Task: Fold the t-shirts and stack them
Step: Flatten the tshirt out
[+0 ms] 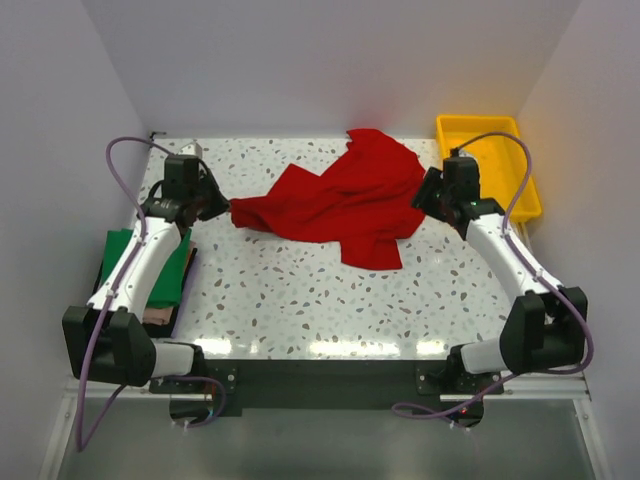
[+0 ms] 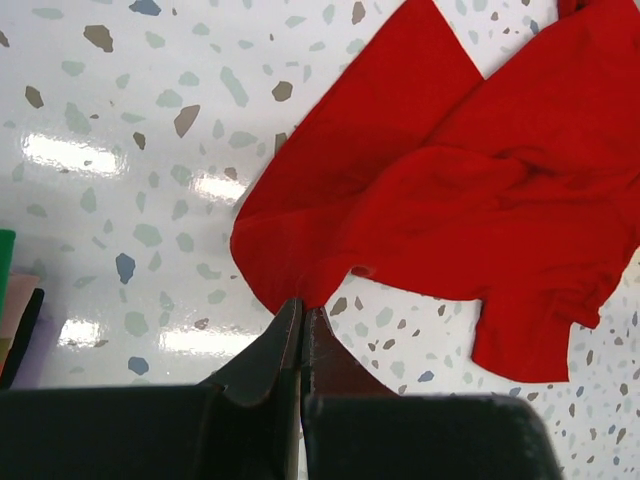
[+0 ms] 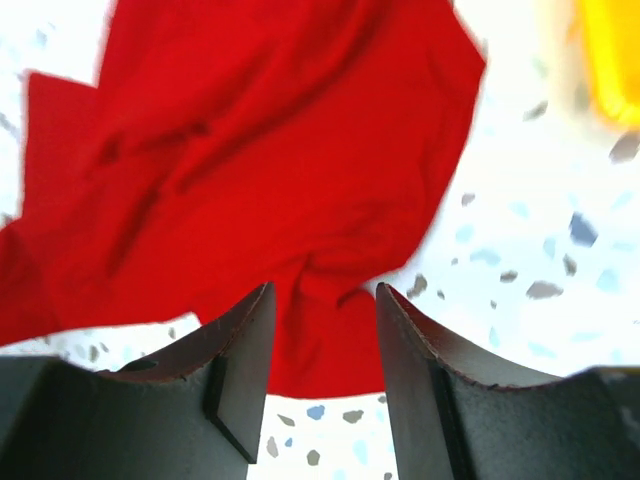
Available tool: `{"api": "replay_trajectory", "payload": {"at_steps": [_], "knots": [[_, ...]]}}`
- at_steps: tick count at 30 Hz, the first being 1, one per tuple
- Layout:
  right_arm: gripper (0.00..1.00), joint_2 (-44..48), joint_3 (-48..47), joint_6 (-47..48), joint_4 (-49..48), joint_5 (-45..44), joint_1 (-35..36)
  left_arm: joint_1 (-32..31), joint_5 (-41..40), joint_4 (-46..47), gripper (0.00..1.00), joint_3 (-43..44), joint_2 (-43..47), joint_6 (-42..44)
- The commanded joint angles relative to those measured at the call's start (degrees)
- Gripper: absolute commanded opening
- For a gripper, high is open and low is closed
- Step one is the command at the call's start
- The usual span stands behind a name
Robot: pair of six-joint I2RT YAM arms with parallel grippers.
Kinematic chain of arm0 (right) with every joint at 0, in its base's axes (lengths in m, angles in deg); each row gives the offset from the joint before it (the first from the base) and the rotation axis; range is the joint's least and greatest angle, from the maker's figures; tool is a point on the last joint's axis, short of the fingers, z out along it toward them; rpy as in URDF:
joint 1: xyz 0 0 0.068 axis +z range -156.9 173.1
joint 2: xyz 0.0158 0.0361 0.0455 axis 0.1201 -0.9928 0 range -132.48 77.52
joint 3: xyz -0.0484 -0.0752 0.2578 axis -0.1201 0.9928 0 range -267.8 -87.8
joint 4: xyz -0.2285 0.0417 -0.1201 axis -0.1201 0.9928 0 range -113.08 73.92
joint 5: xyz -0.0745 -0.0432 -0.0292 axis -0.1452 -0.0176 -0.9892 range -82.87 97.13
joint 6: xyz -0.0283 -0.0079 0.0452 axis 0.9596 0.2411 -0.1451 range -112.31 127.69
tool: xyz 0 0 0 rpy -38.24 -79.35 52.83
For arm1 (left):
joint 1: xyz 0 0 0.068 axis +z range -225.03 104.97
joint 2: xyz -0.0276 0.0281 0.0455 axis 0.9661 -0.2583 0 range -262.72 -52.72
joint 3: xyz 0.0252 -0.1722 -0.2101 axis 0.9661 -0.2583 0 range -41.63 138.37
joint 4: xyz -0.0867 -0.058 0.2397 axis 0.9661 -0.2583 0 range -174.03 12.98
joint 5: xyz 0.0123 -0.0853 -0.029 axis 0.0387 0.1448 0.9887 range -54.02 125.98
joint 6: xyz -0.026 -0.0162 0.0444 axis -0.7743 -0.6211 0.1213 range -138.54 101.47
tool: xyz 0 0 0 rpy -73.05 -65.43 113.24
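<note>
We see the red shirt (image 1: 340,205) lying crumpled and unfolded on the speckled table (image 1: 300,300). It is spread across the far half, from about 10 o'clock to 1 o'clock of the table's middle in the top view. One lobe reaches the far edge at 12 o'clock, and another hangs down toward the centre.

The left gripper (image 1: 222,208) sits at the shirt's 9 o'clock tip. In the left wrist view its fingers (image 2: 285,335) are pressed together with no gap. The nearest corner of the red shirt (image 2: 450,190) runs right into their tips, so we read it as pinched there. From that corner the cloth fans out toward 1 o'clock in loose folds.

The right gripper (image 1: 425,195) is at the shirt's 3 o'clock edge. In the right wrist view its jaws stand well apart around a bunched fold of the red shirt (image 3: 250,130), and the right gripper (image 3: 322,295) has hold of nothing. We cannot tell whether the fingers touch the cloth.

The green shirt (image 1: 135,265) lies at 8 o'clock on the table's left edge, partly under the left arm. It rests on top of a darker layer and a pale pinkish one. It is well apart from the red shirt.

A yellow tray (image 1: 478,121) stands in the far right corner at 2 o'clock, just beyond the right gripper. It shows as a blur in the right wrist view (image 3: 612,50).
</note>
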Motion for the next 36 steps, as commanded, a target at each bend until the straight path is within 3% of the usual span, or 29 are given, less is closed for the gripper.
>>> {"api": "replay_trajectory", "payload": {"at_steps": [1, 19, 36], "knots": [[0.48, -2.2, 7.4, -5.7, -7.2, 3.3, -0.1, 0.3, 1.8, 3.5, 0.0, -0.4, 1.9, -0.6], [0.47, -14.6, 11.4, -11.5, -17.3, 10.1, 0.5, 0.4, 1.8, 3.9, 0.0, -0.7, 1.5, -0.3], [0.48, -10.5, 15.9, -11.7, -16.3, 6.8, 0.7, 0.4, 2.6, 4.3, 0.0, -1.8, 1.3, -0.3]]}}
